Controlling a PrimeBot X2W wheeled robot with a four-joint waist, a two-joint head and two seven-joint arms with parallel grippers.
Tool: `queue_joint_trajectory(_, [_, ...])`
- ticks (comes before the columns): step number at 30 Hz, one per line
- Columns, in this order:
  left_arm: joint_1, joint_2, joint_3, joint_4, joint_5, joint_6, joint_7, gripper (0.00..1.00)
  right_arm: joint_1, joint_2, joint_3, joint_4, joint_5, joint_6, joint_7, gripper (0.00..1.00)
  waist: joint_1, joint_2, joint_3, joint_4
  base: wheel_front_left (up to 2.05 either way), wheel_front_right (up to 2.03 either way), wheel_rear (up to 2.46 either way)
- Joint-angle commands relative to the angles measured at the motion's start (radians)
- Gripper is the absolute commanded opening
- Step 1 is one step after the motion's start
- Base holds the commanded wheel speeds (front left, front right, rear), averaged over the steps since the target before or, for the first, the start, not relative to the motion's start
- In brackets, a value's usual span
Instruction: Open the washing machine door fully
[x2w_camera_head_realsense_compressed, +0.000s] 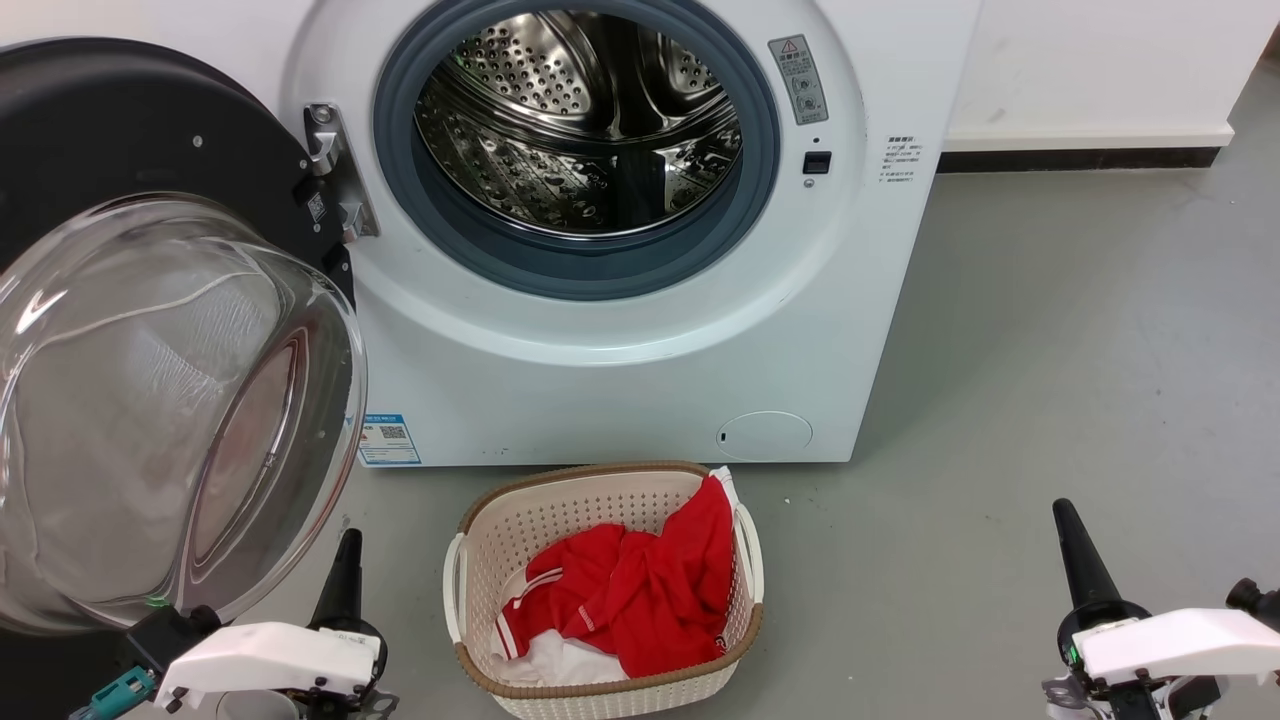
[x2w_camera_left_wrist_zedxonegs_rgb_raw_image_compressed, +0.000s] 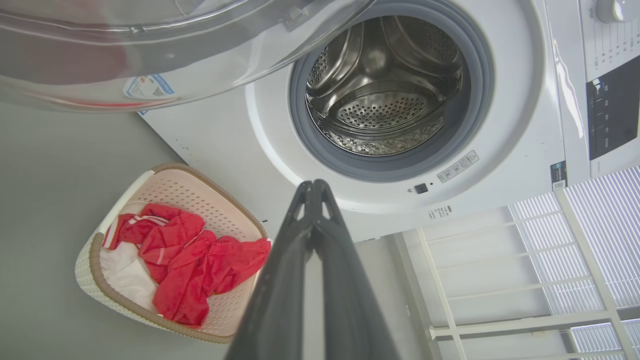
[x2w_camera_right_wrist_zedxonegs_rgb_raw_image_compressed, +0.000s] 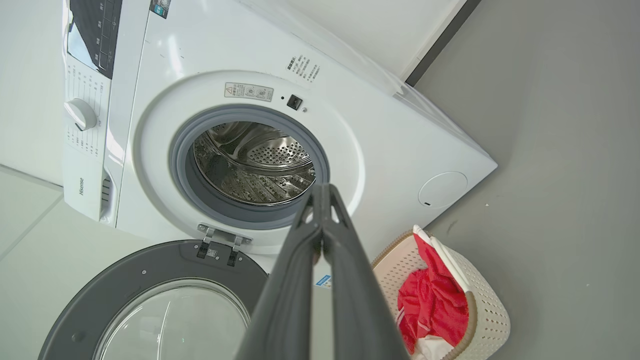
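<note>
Plainly, head view: finds the washing machine door (x2w_camera_head_realsense_compressed: 150, 400) swung wide, left of the washing machine (x2w_camera_head_realsense_compressed: 600, 360), laundry basket (x2w_camera_head_realsense_compressed: 500, 540) just before the washing machine. Left wrist view: sees the left gripper (x2w_camera_left_wrist_zedxonegs_rgb_raw_image_compressed: 315, 187) pressed together, empty, facing the washing machine. Right wrist view: sees the right gripper (x2w_camera_right_wrist_zedxonegs_rgb_raw_image_compressed: 322, 192) likewise together, empty.

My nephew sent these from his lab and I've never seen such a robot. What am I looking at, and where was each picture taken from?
It is a wheeled robot with two arms, each ending in a two-fingered pincer. One picture comes from its head camera, looking down; the others look along the left pincer and the right pincer, both shut, holding nothing. Before it stands a white washing machine, its door swung open to the robot's left, baring the steel drum. On the grey floor sits a laundry basket of red clothes.
</note>
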Motion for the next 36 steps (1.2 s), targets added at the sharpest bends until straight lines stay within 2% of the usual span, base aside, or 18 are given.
queue_joint_trajectory(1, [-0.03,-0.001,0.007,-0.011,-0.026,-0.009,0.006,0.0,-0.022,0.0,-0.003,-0.003,0.029,0.0,0.005,0.0,0.0,0.0,0.001,0.0,0.0,0.0,0.0])
queue_joint_trajectory(36, [-0.051,-0.021,0.045,-0.021,-0.342,-0.049,0.088,0.0,-0.073,0.001,-0.021,0.027,0.367,0.0,0.07,0.0,0.0,0.0,0.019,-0.005,0.0,0.0,0.0])
